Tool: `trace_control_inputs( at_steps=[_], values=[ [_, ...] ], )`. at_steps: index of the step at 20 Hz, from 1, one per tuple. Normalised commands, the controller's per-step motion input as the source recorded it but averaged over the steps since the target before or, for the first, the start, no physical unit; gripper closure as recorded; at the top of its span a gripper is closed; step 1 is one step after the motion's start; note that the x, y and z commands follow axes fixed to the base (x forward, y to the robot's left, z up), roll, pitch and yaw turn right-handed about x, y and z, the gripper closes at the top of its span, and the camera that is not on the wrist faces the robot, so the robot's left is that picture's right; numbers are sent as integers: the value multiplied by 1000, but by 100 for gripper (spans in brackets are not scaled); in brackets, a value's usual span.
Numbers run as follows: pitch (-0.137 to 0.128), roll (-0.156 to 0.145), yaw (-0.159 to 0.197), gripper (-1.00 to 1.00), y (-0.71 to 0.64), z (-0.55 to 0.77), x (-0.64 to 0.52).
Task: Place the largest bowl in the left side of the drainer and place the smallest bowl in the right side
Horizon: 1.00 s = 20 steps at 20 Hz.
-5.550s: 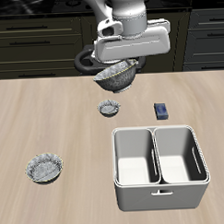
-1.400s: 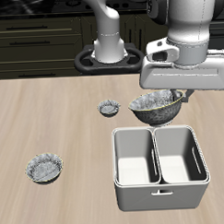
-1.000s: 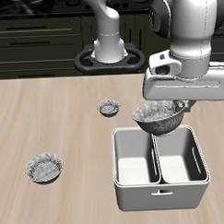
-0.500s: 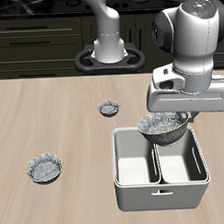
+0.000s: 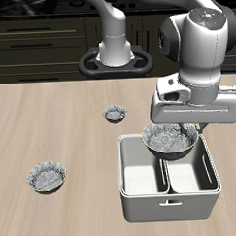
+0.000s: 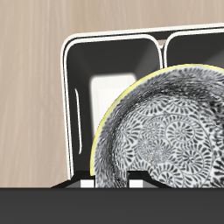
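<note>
The largest bowl (image 5: pixel 170 139) is gripped by its rim in the closed end effector (image 5: pixel 185 127) and hangs under it, over the back rim of the drainer (image 5: pixel 170 200), above the divider between both compartments. The smallest bowl (image 5: pixel 115 114) is seen on the bench (image 5: pixel 52 123), apart from the end effector.

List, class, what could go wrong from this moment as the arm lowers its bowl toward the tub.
1. The largest bowl hangs over the divider of the drainer; released here, it might catch on the divider or tip into the wrong compartment.
2. Its width looks close to one compartment's, so it may wedge tilted.
3. The gripper may strike the drainer's rim.
</note>
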Motion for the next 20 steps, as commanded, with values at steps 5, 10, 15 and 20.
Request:
trace_control_inputs(
  at_steps=[5, 10, 15, 20],
  values=[
    [-7, -9, -3, -100, -75, 93, 1],
    [-13, -14, -2, -100, -83, 104, -32],
    [-28, 21, -7, -100, -50, 176, -152],
    [-44, 49, 38, -100, -84, 216, -269]
  ],
)
